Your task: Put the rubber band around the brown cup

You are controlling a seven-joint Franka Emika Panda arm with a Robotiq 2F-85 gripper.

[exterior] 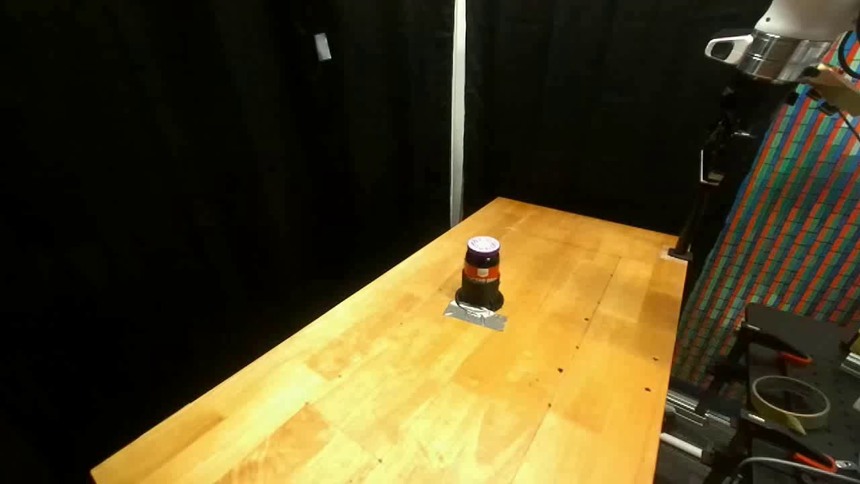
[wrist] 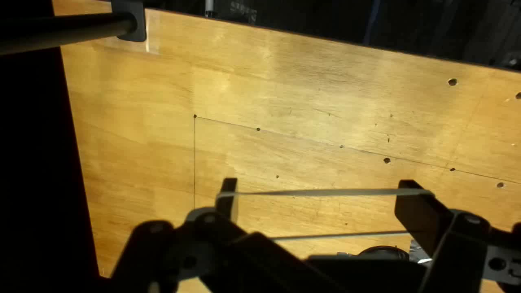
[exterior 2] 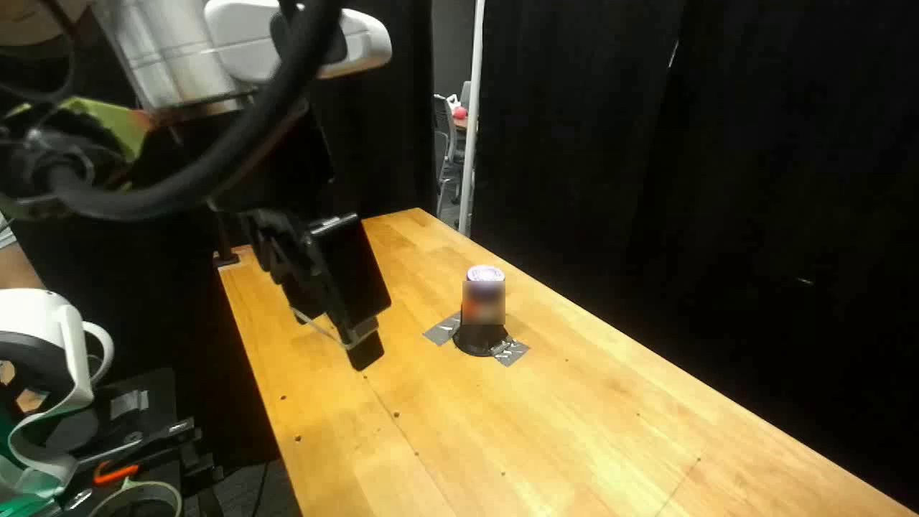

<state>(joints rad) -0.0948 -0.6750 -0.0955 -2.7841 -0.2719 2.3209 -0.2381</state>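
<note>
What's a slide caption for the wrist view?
Rubber band stretched across the open end effector, above the wooden table.

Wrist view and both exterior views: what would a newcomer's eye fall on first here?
Probably the pale rubber band, stretched in a loop across the open gripper in the wrist view. Next comes the dark cup with its orange stripe and whitish top, standing on the wooden table with silver tape at its base. The bright table against black curtains also stands out in both exterior views.
</note>
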